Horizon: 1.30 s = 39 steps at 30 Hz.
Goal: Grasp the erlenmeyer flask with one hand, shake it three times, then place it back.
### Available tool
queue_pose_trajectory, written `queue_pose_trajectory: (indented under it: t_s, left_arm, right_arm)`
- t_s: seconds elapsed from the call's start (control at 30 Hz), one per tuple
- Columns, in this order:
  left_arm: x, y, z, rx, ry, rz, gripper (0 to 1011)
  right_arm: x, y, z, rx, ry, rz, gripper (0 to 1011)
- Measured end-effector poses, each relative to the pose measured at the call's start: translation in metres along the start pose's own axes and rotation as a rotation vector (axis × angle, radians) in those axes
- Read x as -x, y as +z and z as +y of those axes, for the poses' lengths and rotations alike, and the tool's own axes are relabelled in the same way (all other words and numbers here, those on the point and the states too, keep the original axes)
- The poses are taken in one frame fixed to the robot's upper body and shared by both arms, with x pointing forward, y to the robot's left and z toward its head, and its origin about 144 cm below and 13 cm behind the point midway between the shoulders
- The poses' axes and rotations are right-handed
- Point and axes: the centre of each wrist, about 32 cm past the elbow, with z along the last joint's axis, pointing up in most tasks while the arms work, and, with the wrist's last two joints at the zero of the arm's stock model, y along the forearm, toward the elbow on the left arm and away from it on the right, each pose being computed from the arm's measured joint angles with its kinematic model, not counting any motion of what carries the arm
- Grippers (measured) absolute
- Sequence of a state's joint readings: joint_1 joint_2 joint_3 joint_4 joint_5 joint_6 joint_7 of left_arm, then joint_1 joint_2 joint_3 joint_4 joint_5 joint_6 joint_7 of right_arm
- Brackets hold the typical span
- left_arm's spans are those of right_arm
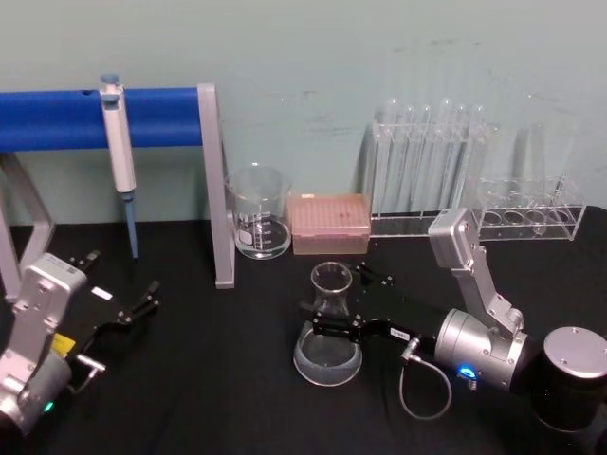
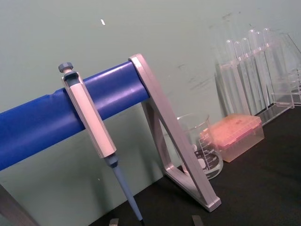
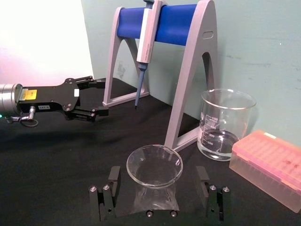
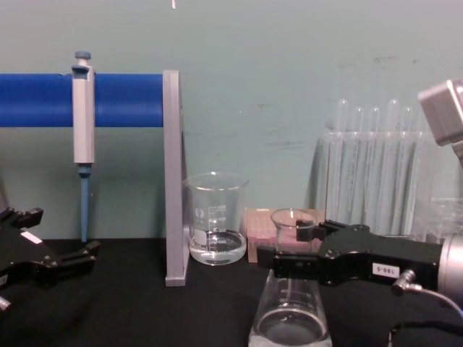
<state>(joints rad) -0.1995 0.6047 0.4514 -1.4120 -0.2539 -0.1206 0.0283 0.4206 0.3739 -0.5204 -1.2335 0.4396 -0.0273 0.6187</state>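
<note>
The erlenmeyer flask (image 1: pixel 328 358) stands upright on the black table, clear glass with a wide base and a little liquid; it also shows in the chest view (image 4: pixel 289 322) and from above (image 3: pixel 154 165). My right gripper (image 1: pixel 334 300) reaches in from the right at neck height. It is open, one finger (image 3: pixel 112 181) on each side of the neck with a small gap on both sides (image 4: pixel 291 246). My left gripper (image 1: pixel 147 298) rests open and empty at the left of the table (image 3: pixel 101 97), far from the flask.
Behind the flask stand a glass beaker (image 1: pixel 259 216) with some liquid, a pink tip box (image 1: pixel 328 224) and a rack of test tubes (image 1: pixel 432 171). A pipette (image 1: pixel 119 142) hangs on the blue-barred stand (image 1: pixel 213 180) at the back left. Another clear rack (image 1: pixel 527 216) sits at the back right.
</note>
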Motion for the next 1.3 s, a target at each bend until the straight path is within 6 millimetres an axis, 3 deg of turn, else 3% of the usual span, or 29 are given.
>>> queue_pose_trajectory:
  t_s: [0.83,1.3]
  left_arm:
    - [0.000,0.000,0.000,0.000,0.000,0.000,1001]
    - [0.000,0.000,0.000,0.000,0.000,0.000,1001]
  right_arm:
    - [-0.001,0.004,-0.003,0.006,0.029,-0.009,1000]
    - [0.003,0.008,-0.018,0.010,0.005,-0.029,1000]
